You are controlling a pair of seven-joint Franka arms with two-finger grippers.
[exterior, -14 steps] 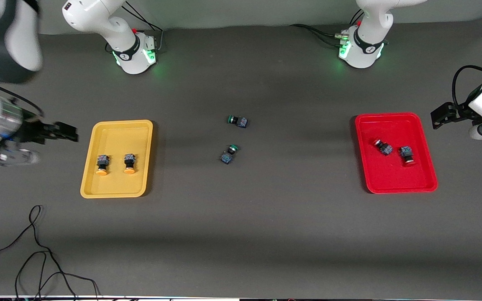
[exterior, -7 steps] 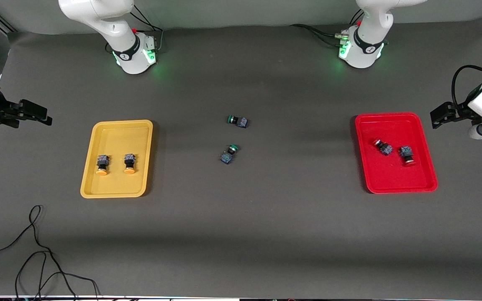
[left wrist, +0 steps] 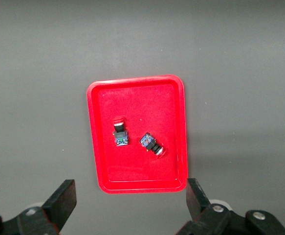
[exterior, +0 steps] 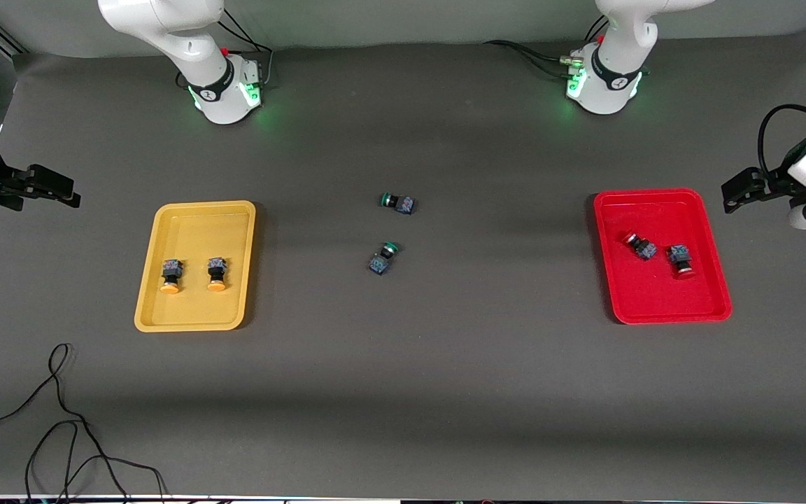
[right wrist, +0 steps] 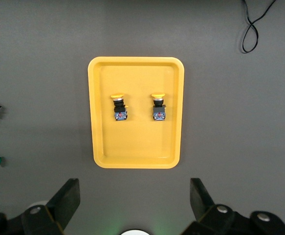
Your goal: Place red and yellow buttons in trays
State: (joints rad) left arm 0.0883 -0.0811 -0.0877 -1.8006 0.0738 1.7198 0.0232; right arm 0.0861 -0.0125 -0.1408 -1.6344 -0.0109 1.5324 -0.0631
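A: Grey matting looks sorted: orange-capped switches [exterior: 194, 274] in the shallow yellow plastic tray [exterior: 196, 211], frame's left, red-capped switches [exterior: 660, 253] in the red tray [exterior: 648, 197], matched by colour.

B: Both empty — right gripper [exterior: 50, 187] and left gripper [exterior: 742, 192] hang at the frame's side edges, fingers spread wide; green-capped switches [exterior: 390, 229] lie mid-frame, probably excluded.

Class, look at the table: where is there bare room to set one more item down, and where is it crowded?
Bare cloth lies between the yellow tray and the green buttons, between those and the red tray, and along the edge nearest the front camera up to the black cable. Both trays keep free floor around their buttons. Only the table's middle is crowded.
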